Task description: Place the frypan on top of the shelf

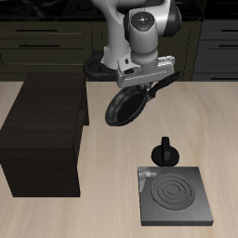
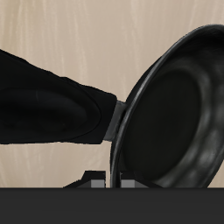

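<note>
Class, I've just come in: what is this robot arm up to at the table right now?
The arm's tool is shut on the frypan, holding it tilted in the air above the table. The pan hangs beside the shelf, not yet on its flat top. The stove plate and a small black knob sit nearer the front edge, untouched.

1. Soft, even light is falling from above in the exterior view, leaving the pale table point(image 1: 112, 149) bright and free of glare.
2. The shelf point(image 1: 45, 130) is casting no visible shadow beside its base.
3. The frypan point(image 2: 175, 114) rim is catching a dull grey sheen in the wrist view.
4. Both renders are looking coarse and slightly soft, with no edge distortion showing.
</note>
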You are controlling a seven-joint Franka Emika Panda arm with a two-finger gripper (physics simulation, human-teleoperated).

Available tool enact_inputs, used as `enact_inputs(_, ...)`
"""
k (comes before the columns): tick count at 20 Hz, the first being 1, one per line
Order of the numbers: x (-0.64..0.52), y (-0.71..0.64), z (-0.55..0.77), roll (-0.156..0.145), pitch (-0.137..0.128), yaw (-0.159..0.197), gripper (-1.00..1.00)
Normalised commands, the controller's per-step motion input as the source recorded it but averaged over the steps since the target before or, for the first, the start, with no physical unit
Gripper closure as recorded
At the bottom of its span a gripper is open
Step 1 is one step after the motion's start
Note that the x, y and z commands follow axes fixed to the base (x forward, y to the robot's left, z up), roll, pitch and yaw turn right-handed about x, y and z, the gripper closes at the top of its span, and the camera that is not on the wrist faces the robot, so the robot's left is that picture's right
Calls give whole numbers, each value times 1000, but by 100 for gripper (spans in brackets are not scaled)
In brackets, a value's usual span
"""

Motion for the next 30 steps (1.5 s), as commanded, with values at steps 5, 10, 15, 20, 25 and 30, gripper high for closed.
enact_inputs(5,-4,-81,231,-10,-26,11,100)
enact_inputs(10,-31,17,226,-7,-31,14,100)
enact_inputs(15,21,-61,228,-31,-34,25,100)
enact_inputs(20,14,-24,166,-16,-8,6,100)
enact_inputs(25,-45,20,236,-8,-34,3,100)
enact_inputs(30,30,13,200,-14,3,0,100)
